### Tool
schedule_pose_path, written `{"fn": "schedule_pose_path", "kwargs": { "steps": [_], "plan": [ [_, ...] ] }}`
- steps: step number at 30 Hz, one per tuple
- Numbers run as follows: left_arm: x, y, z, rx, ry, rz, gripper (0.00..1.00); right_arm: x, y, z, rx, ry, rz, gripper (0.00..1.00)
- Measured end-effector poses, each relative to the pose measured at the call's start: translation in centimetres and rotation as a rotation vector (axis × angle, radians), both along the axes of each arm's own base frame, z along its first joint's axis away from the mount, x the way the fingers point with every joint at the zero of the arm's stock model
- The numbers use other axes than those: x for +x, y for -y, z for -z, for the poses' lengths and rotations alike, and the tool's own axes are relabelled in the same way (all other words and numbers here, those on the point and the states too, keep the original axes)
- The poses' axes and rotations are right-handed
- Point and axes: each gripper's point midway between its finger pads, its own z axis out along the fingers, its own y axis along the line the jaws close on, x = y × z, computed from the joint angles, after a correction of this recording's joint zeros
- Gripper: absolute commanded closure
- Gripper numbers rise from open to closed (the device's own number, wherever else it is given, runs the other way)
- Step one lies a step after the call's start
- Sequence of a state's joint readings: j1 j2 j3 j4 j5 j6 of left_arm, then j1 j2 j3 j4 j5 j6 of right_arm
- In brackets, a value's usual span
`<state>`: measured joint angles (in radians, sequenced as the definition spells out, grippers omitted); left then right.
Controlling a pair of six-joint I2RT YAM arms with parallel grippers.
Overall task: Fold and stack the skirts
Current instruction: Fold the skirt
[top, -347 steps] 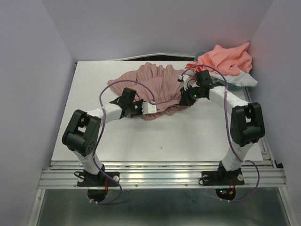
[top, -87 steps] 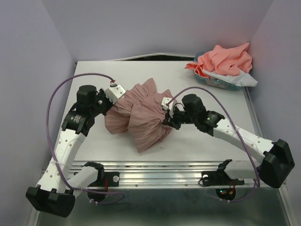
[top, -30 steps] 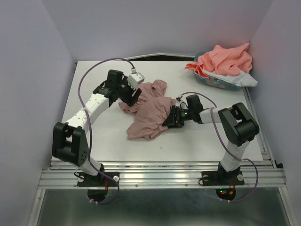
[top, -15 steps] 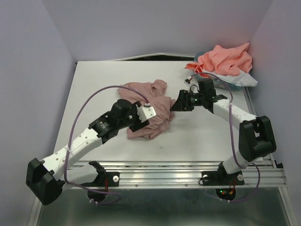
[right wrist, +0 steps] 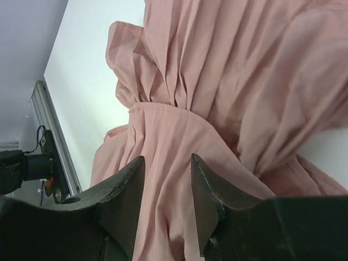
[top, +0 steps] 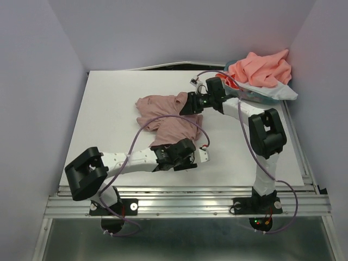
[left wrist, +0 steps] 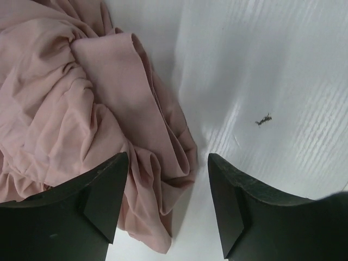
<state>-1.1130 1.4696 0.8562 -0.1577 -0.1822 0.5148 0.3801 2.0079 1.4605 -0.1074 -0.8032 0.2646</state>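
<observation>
A dusty mauve-pink skirt (top: 171, 117) lies crumpled near the middle of a white tabletop (top: 109, 109). The left tool (left wrist: 167, 160) hovers at the skirt's 6 o'clock edge, fingers spread wide and holding nothing. The right tool (right wrist: 166, 163) is at the skirt's 2 o'clock edge, fingers parted over the pleats. In the tabletop's 1 o'clock corner, coral cloth (top: 261, 68) and a pale white-blue skirt (top: 280, 89) are heaped on a teal basket (top: 246, 94).
</observation>
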Motion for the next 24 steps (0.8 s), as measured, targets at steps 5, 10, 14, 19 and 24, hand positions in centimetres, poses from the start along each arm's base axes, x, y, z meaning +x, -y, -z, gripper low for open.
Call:
{"fn": "schedule_pose_path", "kwargs": {
  "steps": [5, 10, 14, 19, 24],
  "plan": [
    [1.0, 1.7, 1.7, 0.049, 0.023, -0.038, 0.27, 0.1, -2.4, 2.6, -0.010, 0.003, -0.060, 0.68],
    [2.5, 1.3, 3.8, 0.121, 0.071, -0.116, 0.32, -0.6, -2.6, 9.8, -0.082, -0.078, -0.091, 0.73],
    [3.2, 0.8, 4.0, 0.136, 0.096, -0.156, 0.47, -0.3, -2.4, 10.1, -0.076, -0.062, -0.108, 0.74],
    [4.0, 0.1, 3.6, 0.153, 0.135, -0.192, 0.85, -0.4, -2.2, 10.3, -0.086, -0.033, -0.131, 0.78],
    [4.1, -0.5, 3.3, 0.178, 0.139, -0.195, 1.00, -0.5, -2.2, 10.4, -0.092, -0.009, -0.150, 0.80]
  ]
}}
